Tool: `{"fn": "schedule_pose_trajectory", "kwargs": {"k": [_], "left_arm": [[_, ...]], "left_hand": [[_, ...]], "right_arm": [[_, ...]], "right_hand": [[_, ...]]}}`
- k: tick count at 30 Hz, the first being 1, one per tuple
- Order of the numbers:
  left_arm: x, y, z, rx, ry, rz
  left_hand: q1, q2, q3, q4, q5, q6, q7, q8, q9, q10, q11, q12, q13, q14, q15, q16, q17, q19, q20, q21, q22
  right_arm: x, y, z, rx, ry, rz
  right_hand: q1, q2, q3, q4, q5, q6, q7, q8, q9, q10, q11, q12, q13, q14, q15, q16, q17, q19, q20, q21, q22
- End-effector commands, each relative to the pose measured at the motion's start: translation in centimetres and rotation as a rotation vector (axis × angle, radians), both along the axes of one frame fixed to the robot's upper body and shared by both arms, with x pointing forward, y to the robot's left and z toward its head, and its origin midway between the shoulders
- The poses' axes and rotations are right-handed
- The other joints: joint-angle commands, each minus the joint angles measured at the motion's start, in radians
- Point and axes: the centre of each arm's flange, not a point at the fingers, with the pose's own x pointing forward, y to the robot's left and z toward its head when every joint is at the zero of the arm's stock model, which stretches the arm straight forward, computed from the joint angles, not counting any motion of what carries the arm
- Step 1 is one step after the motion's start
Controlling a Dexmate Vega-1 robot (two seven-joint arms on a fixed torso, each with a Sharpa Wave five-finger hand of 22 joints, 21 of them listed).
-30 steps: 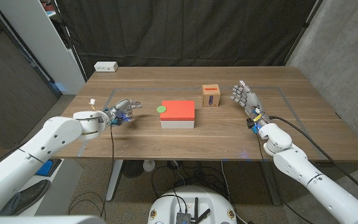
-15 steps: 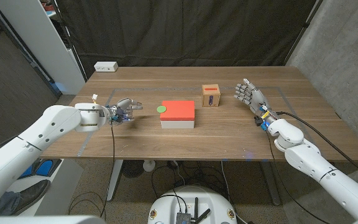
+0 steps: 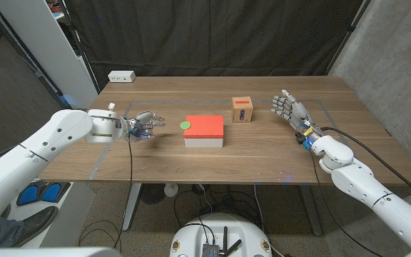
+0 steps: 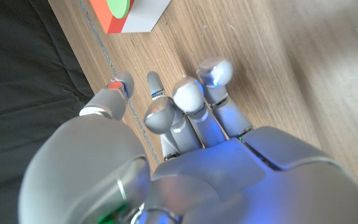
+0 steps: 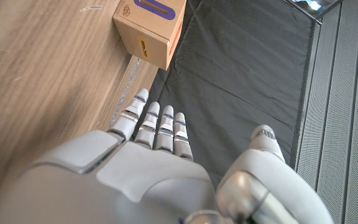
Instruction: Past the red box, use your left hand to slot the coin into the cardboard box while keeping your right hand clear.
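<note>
Even overhead light, soft shadows; both wrist views blur up close

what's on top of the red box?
A green coin lies at the left end of the red box, near its edge. The box's underside and contents are hidden.

left hand seemingly empty, right hand spread
</note>
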Motion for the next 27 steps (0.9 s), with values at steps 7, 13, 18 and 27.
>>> {"fn": "schedule_pose_trajectory", "kwargs": {"k": [7,13,18,27], "left_arm": [[0.8,-1.8,0.5,0.072,0.072,-0.030],[1.3,-2.5,0.7,0.091,0.082,-0.041],[1.5,-3.1,0.6,0.102,0.092,-0.046],[1.7,-4.1,0.8,0.109,0.088,-0.063]], "left_hand": [[0.005,0.001,-0.018,0.006,0.003,0.000,0.001,0.013,-0.009,0.000,-0.001,0.007,0.009,0.006,-0.003,-0.005,0.006,0.013,-0.045,-0.007,-0.022],[0.006,0.002,-0.025,0.006,0.003,0.003,0.003,0.020,-0.015,0.003,0.000,0.006,0.007,0.008,-0.003,-0.004,0.013,0.016,-0.045,-0.009,-0.034],[0.003,0.003,-0.029,0.008,0.003,0.003,0.003,0.025,-0.020,-0.001,-0.002,0.007,0.014,0.006,-0.004,-0.003,0.020,0.020,-0.045,-0.003,-0.033],[-0.003,0.004,-0.035,0.009,0.003,-0.003,0.003,0.030,-0.028,-0.002,-0.001,0.002,0.010,0.004,-0.003,-0.007,0.026,0.012,-0.044,-0.013,-0.050]], "right_arm": [[0.1,-0.9,-0.2,0.018,-0.008,-0.008],[-0.1,-1.4,-0.3,0.015,-0.011,-0.015],[-0.1,-1.8,-0.5,0.016,-0.007,-0.017],[0.0,-2.1,-0.7,0.024,-0.005,-0.016]], "right_hand": [[-0.001,0.001,0.005,-0.007,-0.002,0.003,-0.006,-0.001,0.005,0.006,0.003,-0.003,0.003,-0.002,0.000,-0.003,-0.002,-0.003,0.001,0.002,0.004],[-0.001,0.002,0.005,-0.007,-0.002,0.004,-0.005,-0.002,0.005,0.008,0.005,-0.002,0.003,-0.003,0.000,-0.003,-0.002,-0.003,0.001,0.002,0.004],[-0.001,0.002,0.004,-0.007,-0.002,0.007,-0.005,-0.001,0.006,0.009,0.003,-0.002,0.003,-0.001,-0.001,-0.002,-0.003,-0.001,-0.002,0.003,0.004],[0.000,0.003,0.004,-0.008,-0.002,0.013,-0.005,0.001,0.006,0.010,0.003,-0.002,0.003,-0.002,-0.002,-0.003,-0.004,-0.001,-0.002,0.003,0.004]]}}
